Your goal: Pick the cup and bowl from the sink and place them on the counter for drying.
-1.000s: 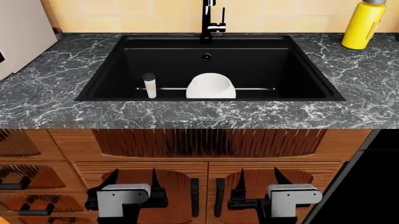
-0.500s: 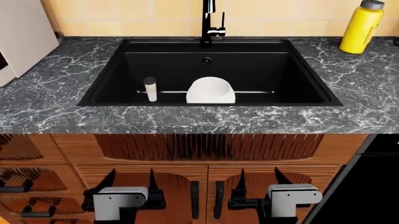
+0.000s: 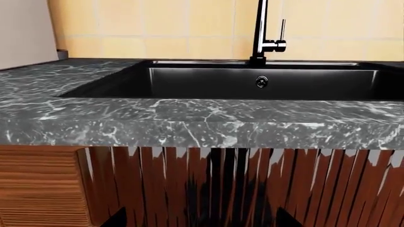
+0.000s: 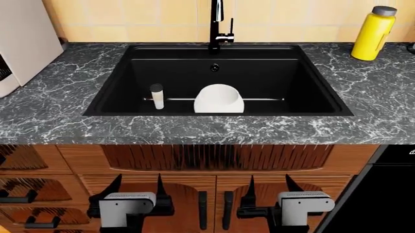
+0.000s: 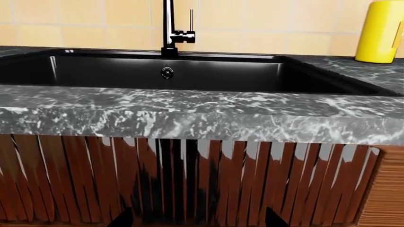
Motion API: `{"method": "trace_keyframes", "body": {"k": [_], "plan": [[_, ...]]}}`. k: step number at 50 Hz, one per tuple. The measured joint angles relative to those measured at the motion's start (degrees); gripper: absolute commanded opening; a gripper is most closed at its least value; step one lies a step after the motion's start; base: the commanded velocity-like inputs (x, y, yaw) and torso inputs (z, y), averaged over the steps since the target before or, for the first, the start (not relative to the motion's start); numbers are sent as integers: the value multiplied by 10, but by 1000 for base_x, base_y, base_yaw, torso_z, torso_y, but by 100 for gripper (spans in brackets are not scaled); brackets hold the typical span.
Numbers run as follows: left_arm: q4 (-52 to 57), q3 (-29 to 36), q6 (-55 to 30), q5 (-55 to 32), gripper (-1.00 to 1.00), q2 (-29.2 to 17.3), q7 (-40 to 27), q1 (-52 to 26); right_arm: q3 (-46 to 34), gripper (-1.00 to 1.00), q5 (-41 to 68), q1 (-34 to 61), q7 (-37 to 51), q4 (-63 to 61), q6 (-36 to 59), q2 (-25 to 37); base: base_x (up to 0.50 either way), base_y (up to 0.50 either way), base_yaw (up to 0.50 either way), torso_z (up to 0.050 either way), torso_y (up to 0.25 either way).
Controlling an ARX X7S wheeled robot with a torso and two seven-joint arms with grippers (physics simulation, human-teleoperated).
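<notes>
The cup (image 4: 157, 96) is a slim cream cylinder with a dark top, upright at the front left of the black sink (image 4: 259, 77). The white bowl (image 4: 219, 99) lies tilted on its side in the sink's front middle, right of the cup. The marble-look counter (image 4: 58, 109) surrounds the sink. My left gripper (image 4: 137, 187) and right gripper (image 4: 269, 187) are both open and empty, low in front of the wooden cabinet, below the counter edge. The wrist views show the counter front (image 3: 189, 123) and the sink's far wall (image 5: 189, 73); cup and bowl are hidden there.
A black faucet (image 4: 217, 24) stands behind the sink. A yellow bottle (image 4: 371, 33) is at the back right of the counter. A white appliance (image 4: 19, 43) stands at the back left. Wooden cabinet fronts (image 4: 214, 160) with dark handles are under the counter.
The head view has shifted so the counter and sink sit lower in the frame. The left gripper has edged slightly. Cup and bowl have not moved.
</notes>
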Motion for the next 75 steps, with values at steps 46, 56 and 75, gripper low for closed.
{"method": "trace_keyframes", "body": {"k": [46,56,75], "plan": [[11,10,2,-22,100,-15,-14,3,-15,100,12,5,17,2,6,12,0,0,0,26,0],[100,-2,-90,-65,100,-41,-27,4,-3,100,51,6,23,-101,99,39,0,0,0,0,0],[352,-88,-477,-320,100,-128,-112,-134,150,100,316,229,78,-362,565,147,0,0,0,0,0]]}}
